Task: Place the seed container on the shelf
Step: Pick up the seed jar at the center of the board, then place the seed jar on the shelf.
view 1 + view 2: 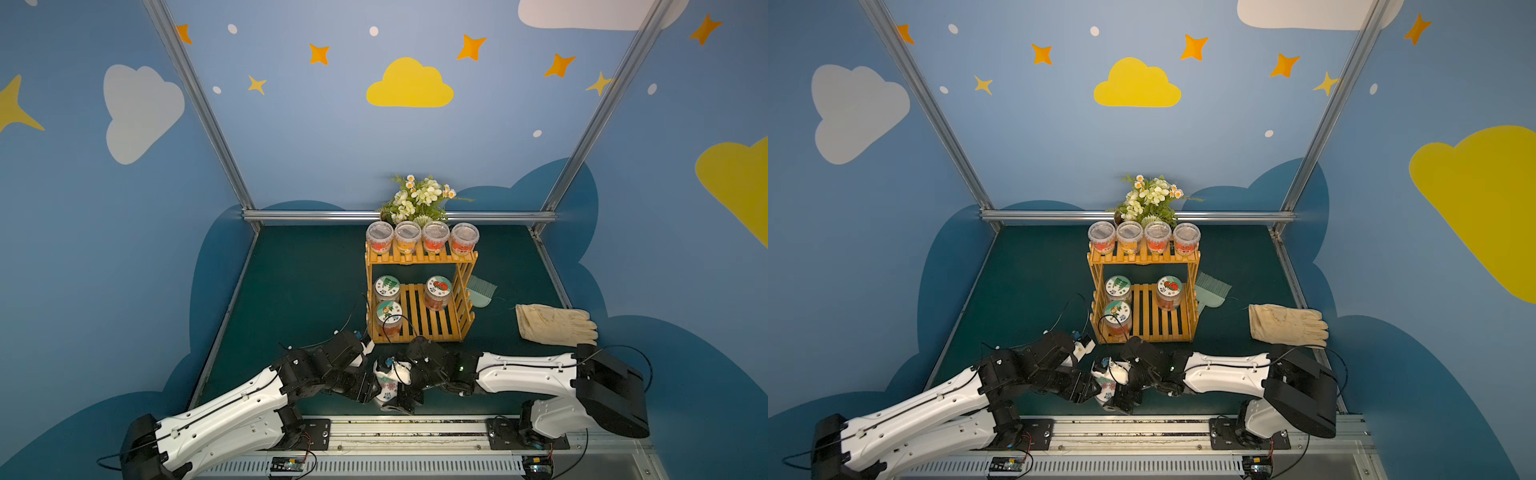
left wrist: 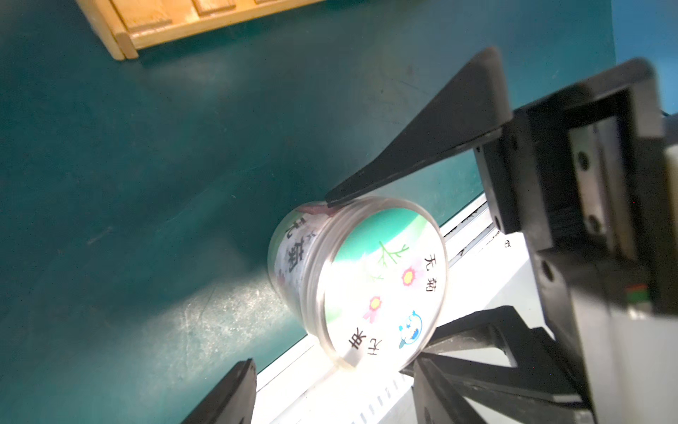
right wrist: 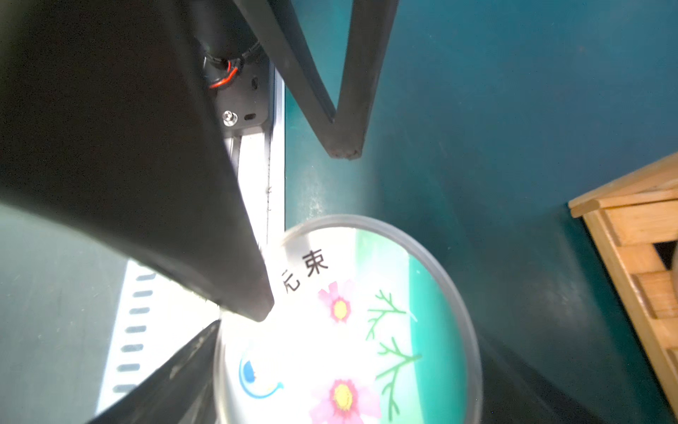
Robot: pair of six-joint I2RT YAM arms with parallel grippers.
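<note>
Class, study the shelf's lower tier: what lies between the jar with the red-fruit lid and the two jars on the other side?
Nothing but bare slats of the shelf, as both top views show.

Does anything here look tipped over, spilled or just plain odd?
One thing: the seed container is tilted onto its side, pinched in the right hand near the front edge of the table, while the jars on the shelf all stand upright. Nothing looks spilled or broken.

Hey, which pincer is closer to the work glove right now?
Right. The right pincer is at the seed container on the side toward the glove; the left pincer is at its far side.
</note>
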